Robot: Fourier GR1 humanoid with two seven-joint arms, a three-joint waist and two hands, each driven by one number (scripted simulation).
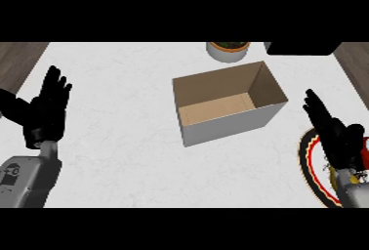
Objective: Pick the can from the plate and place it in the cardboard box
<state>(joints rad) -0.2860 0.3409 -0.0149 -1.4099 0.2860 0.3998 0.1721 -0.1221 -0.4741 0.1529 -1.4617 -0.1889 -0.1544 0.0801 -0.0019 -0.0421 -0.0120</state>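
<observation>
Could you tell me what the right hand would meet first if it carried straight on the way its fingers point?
Probably bare counter beside the cardboard box; the right hand points past its right wall toward the dark object, though height is unclear.

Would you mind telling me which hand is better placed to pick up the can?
The right hand: it is over the plate, beside the can. The left hand rests open at the counter's far left.
</observation>
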